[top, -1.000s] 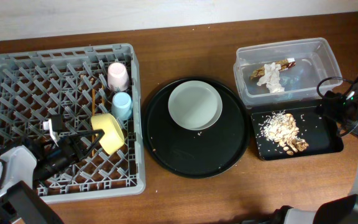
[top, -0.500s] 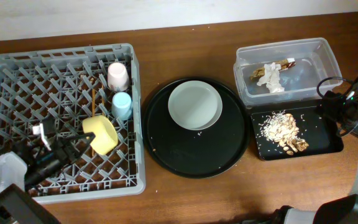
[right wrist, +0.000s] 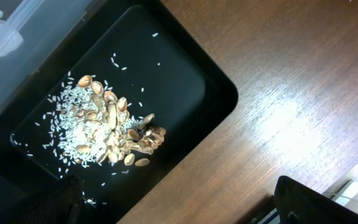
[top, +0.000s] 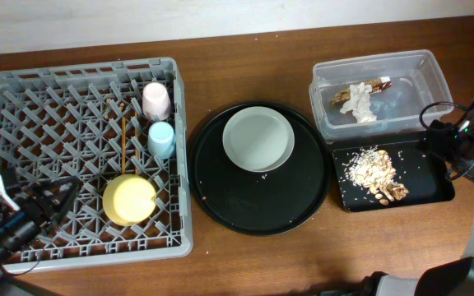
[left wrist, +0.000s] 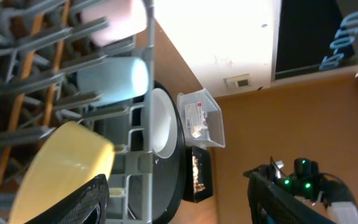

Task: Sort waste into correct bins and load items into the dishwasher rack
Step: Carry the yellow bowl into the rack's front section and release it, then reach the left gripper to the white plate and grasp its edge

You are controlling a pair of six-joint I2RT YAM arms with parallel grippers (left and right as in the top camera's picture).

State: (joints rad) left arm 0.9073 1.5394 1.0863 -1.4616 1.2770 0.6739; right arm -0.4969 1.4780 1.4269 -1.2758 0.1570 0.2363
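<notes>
- Status: waste looks sorted. Napkin and wrapper lie in the clear tub, and the food scraps in the shallow black tray.
- Dishwasher rack holds the pink cup, blue cup, chopsticks and yellow bowl. The bowl sits mouth-down near the rack's lower-right corner in the overhead view.
- Plate is the only item outside the rack. It rests on the round black tray, just right of the rack.
- Left gripper: fingers spread, nothing held, well above the pegs just left of the bowl and not touching it.
- Right gripper: fingers wide apart and empty, parked over the table at the black tray's outer side.
- Step in hand, my read: the left arm clears the rack, then fetches the plate.
- Exit: stay at this height. A lower sideways sweep risks snagging pegs or nudging the bowl.
- Grasp: pinch the plate's rim on the side nearest the rack, one finger inside and one under the lip. Come in tilted, since the round tray's raised edge probably crowds the lower finger.
- Grip: the plate looks smooth and likely slips, so close fully before lifting and lift slowly.
- Placement: use the free peg rows in the rack's left half. Stand the plate on edge between pegs, well apart from the cups and chopsticks.
- Right arm: no need to move, as it's clear of the path.
</notes>
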